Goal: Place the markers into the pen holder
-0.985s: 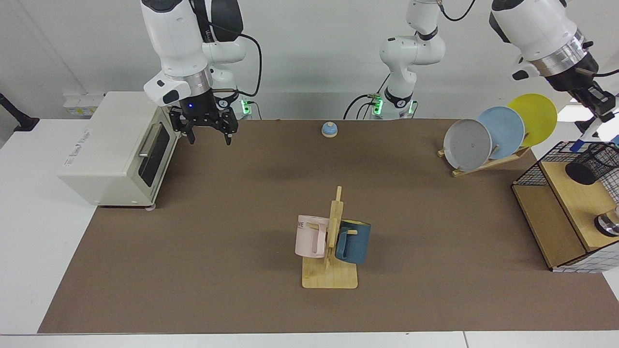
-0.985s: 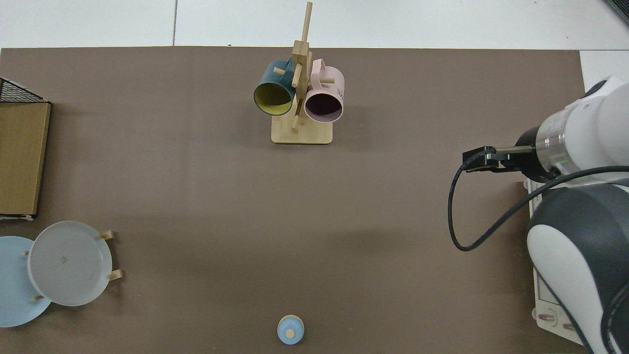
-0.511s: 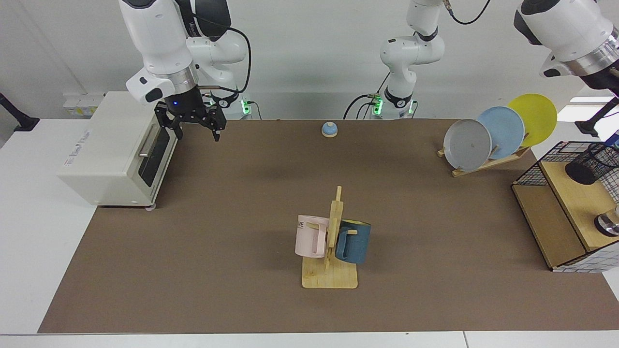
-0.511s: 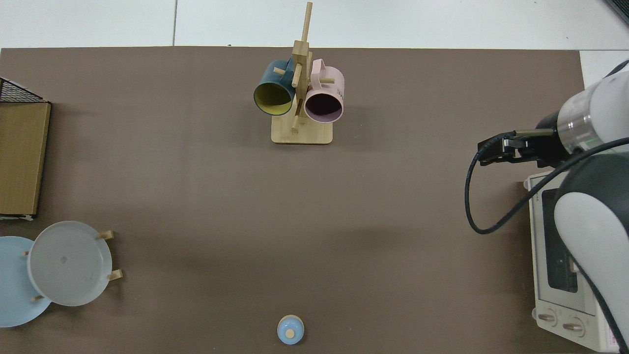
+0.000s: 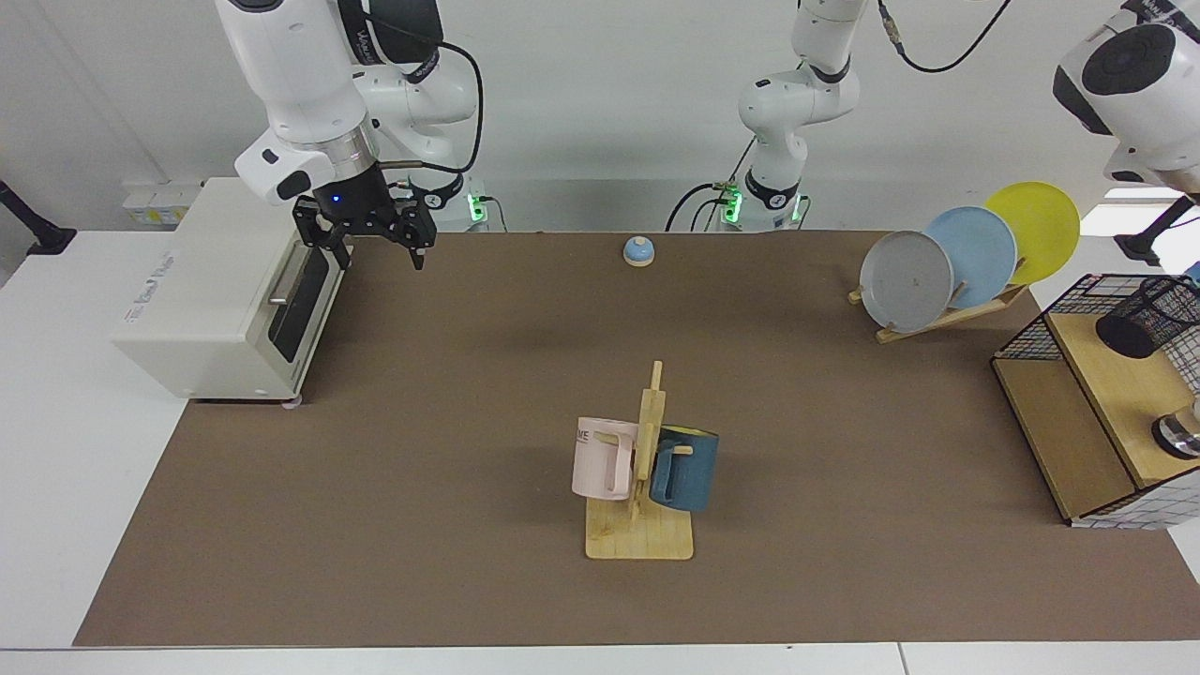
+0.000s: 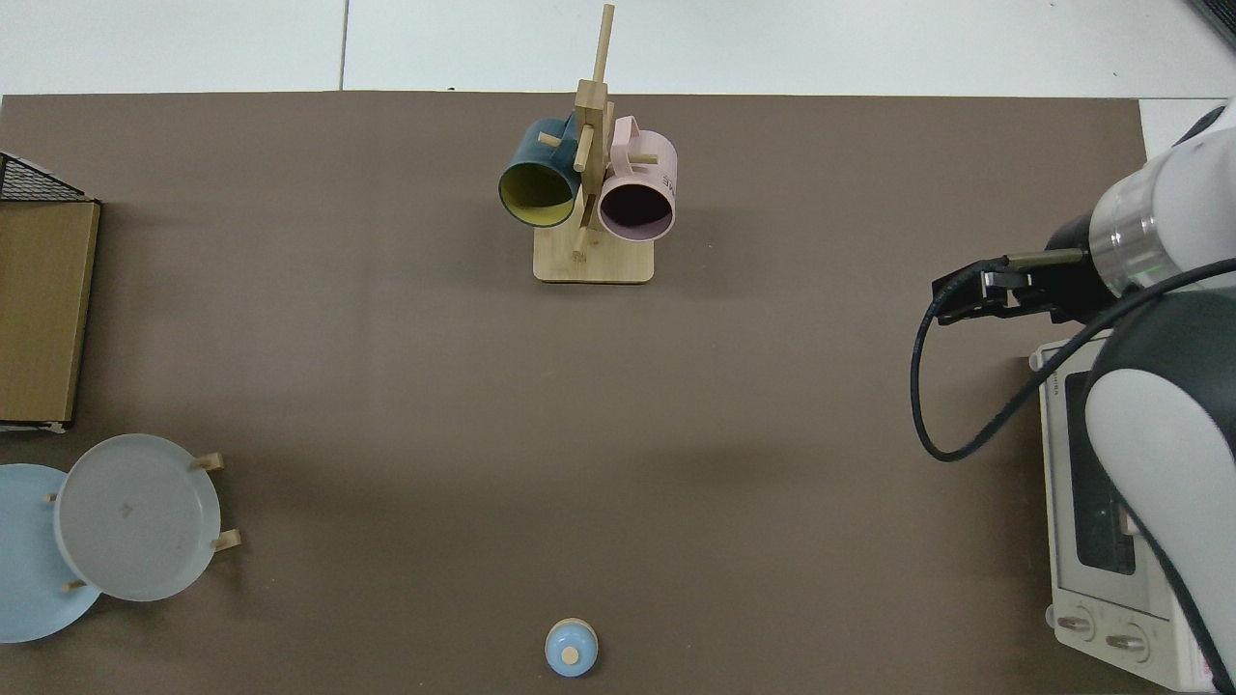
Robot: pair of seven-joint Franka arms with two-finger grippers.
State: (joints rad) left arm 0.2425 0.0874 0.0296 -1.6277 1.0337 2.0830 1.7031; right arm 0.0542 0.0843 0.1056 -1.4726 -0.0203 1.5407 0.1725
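Note:
The pen holder (image 5: 1146, 319), a small black mesh cup, stands upright on the wooden shelf of the wire basket at the facing view's right edge. A small bluish tip (image 5: 1192, 274) shows just above it at the frame edge; I cannot tell whether it is one of the markers. My right gripper (image 5: 375, 262) hangs open and empty over the mat's back left, beside the toaster oven. In the top view the right arm (image 6: 1149, 232) enters from the right above the oven. Only the left arm's upper body (image 5: 1134, 75) shows at top right, and its gripper is out of frame.
A white toaster oven (image 5: 216, 291) stands at the left. A wooden mug rack (image 5: 642, 469) with a pink and a blue mug stands mid-table. A plate rack (image 5: 966, 258), a small blue bell (image 5: 638, 250) and the wire basket (image 5: 1078, 394) with wooden shelves line the back and right.
The left arm rose away from the pen holder and its gripper left the frame. The right gripper, still open, moved back and toward the toaster oven.

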